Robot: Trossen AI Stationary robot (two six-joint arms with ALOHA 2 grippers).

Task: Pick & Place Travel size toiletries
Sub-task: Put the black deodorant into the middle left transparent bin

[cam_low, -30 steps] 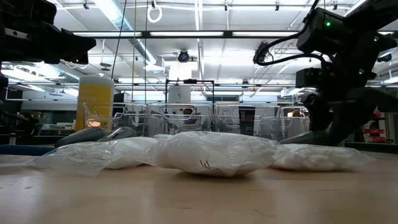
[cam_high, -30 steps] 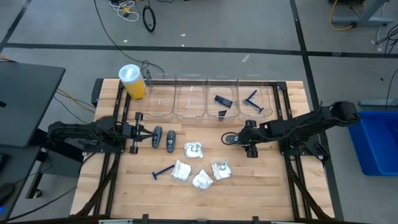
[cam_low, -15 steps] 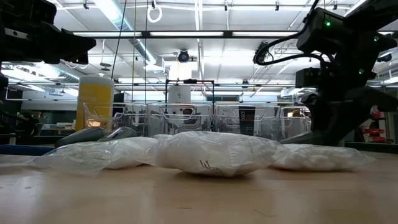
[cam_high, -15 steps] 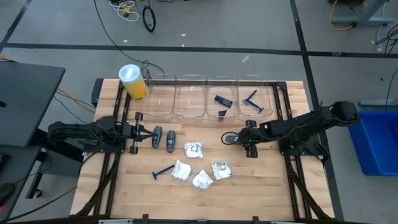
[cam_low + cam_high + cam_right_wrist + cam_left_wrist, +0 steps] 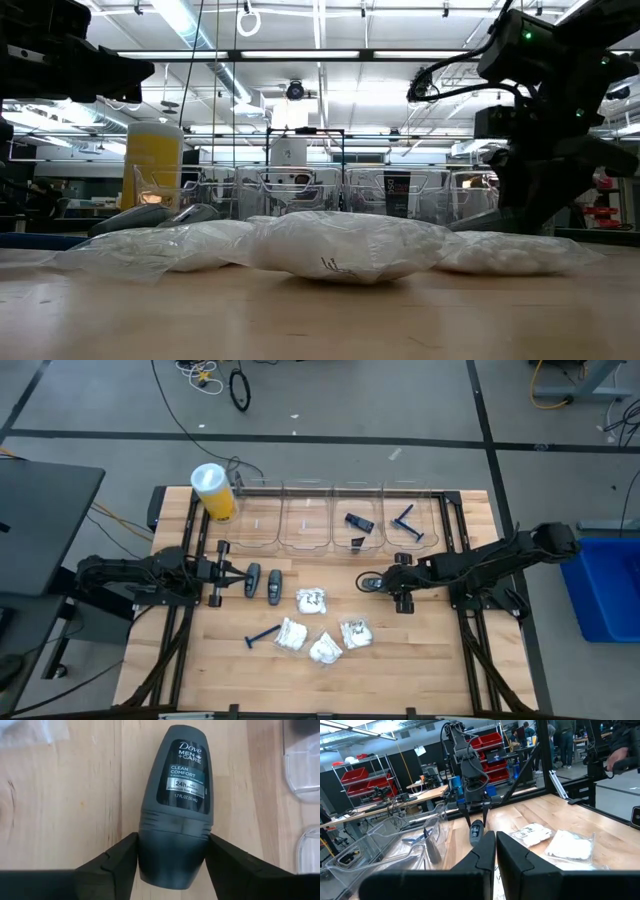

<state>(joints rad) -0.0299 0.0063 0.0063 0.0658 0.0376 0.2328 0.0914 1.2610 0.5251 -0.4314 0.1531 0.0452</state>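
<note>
High view: the right gripper (image 5: 392,585) is reaching toward mid-table, just below the clear bins (image 5: 335,518); the left gripper (image 5: 238,573) is idling beside two dark grey pieces (image 5: 263,584).

Right wrist view: the fingers (image 5: 116,861) are clasping a dark grey deodorant (image 5: 176,802), lying on the wooden table (image 5: 60,805).

Left wrist view: the left gripper (image 5: 495,851) is sitting clenched, empty, facing white packets (image 5: 555,839).

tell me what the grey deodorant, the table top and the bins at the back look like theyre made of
Deodorant: likely plastic, smooth matte dark grey shell with a printed label. Table top: wood, pale planks with visible grain and seams. Bins: clear plastic by the look, see-through walls with glossy highlights.
</note>
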